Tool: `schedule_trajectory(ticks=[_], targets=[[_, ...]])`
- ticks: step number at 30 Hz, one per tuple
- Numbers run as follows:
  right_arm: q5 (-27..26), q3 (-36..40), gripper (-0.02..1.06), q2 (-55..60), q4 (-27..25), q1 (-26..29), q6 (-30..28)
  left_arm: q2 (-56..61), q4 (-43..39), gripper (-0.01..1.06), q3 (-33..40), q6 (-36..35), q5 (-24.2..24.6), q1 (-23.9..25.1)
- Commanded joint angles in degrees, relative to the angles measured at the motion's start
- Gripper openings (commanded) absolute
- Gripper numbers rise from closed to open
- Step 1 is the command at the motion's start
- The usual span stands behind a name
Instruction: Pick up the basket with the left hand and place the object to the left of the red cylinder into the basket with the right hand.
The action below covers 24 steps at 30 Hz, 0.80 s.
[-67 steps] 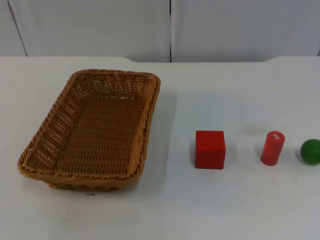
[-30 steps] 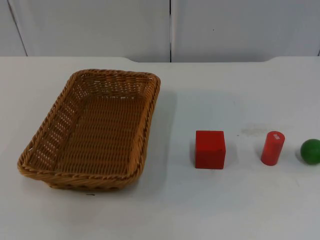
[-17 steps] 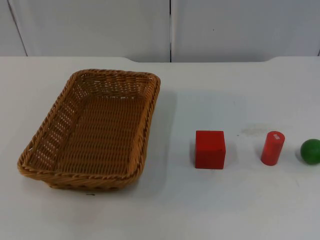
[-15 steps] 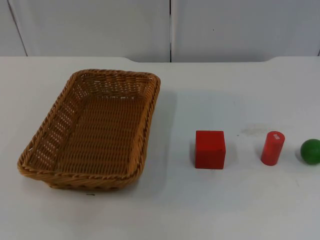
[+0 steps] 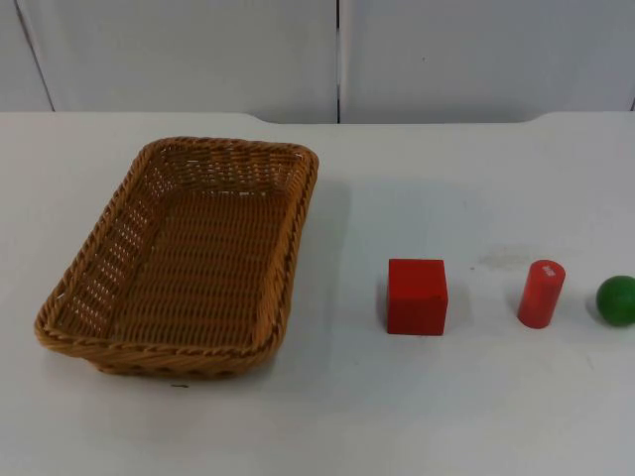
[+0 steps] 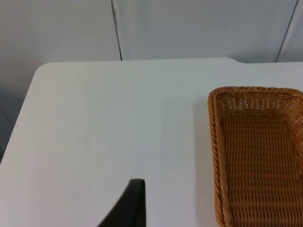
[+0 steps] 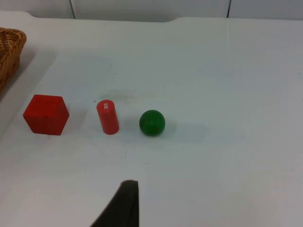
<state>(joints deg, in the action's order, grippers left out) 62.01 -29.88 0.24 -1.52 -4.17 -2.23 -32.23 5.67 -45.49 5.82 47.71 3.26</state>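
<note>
Left of the red cylinder [image 5: 541, 294] sits the red cube [image 5: 417, 296], near the basket [image 5: 74, 273].

I see a brown woven wicker basket [image 5: 184, 260] with a criss-cross weave, a bright red cube block [image 5: 417, 296], a red cylinder block [image 5: 541, 294], a green round ball [image 5: 616, 299], and a white table top [image 5: 446, 407].

The green ball [image 5: 616, 299] is clipped by the top view's edge. In the left wrist view the picture's border cuts the basket [image 6: 255, 151] off; in the right wrist view just one corner of it is in frame. The small white mark on the red cylinder [image 7: 108, 117] is too small to read.
</note>
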Motion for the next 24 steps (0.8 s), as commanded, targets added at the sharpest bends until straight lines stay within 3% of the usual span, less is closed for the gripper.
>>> schedule_trajectory(ticks=[1, 18, 24], targets=[[-0.23, 0.36, 1.05, -0.24, -0.15, 0.36, 0.09, -2.12, 0.15, 1.05, -1.45, 0.10, -0.58, 0.16], [-0.23, 0.36, 1.05, -0.24, -0.15, 0.36, 0.09, -17.64, 2.49, 1.05, -9.29, 1.51, -0.20, 0.16], [-0.23, 0.36, 1.05, -0.24, -0.15, 0.36, 0.09, -22.25, 8.46, 1.05, -9.83, 7.70, -0.45, 0.16]])
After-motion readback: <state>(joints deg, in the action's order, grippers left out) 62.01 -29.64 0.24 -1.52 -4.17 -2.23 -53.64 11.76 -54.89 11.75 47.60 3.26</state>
